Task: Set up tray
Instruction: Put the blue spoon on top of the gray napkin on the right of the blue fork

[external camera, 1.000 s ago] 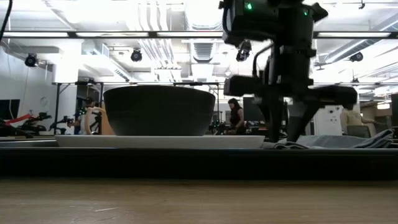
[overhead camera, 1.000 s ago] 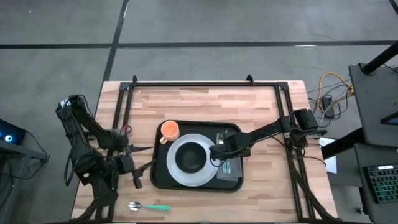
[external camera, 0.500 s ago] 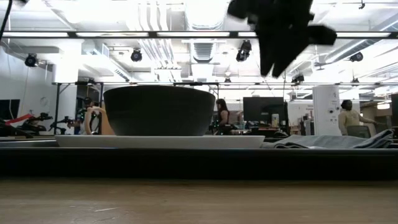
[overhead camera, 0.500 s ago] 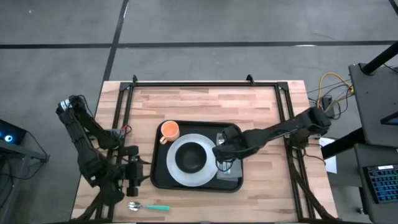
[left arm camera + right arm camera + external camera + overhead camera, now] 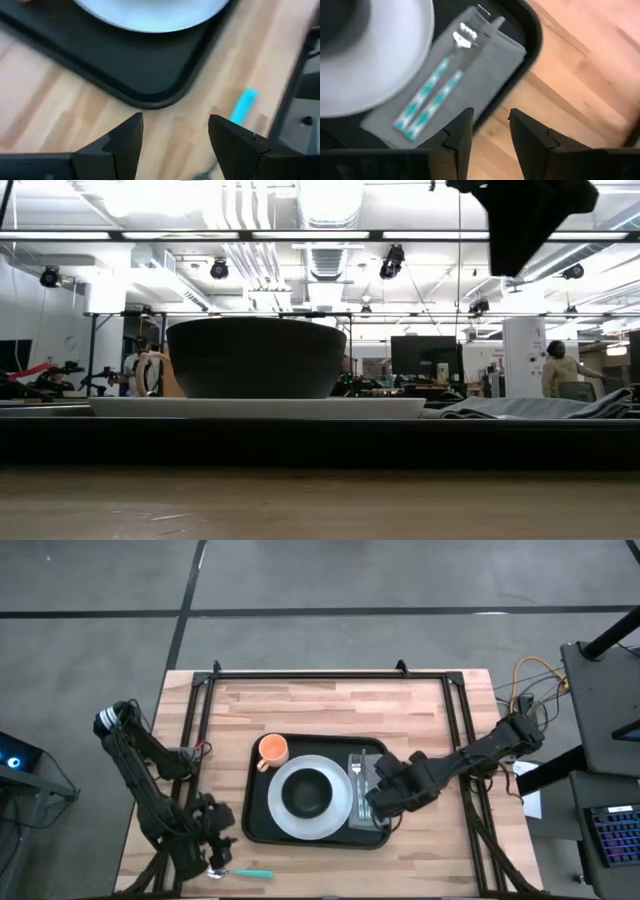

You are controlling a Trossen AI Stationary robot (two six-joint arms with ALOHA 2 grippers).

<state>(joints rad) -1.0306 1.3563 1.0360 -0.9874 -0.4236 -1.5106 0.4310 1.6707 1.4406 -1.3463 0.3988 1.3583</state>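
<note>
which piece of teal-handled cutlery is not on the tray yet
The spoon, lying on the bare table near the left gripper; the other two rest on the napkin inside the tray.

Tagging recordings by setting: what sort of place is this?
Probably a robotics lab or workshop: exposed ceiling ducts, track lights, and a person among more equipment behind the wooden table.

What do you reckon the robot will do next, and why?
Probably the left hand will drop onto the spoon, the one piece lying on the table outside the tray. That hand is open right beside it. The tray already holds the cup, plate with bowl, and napkin with two utensils; the right hand is open and empty.
</note>
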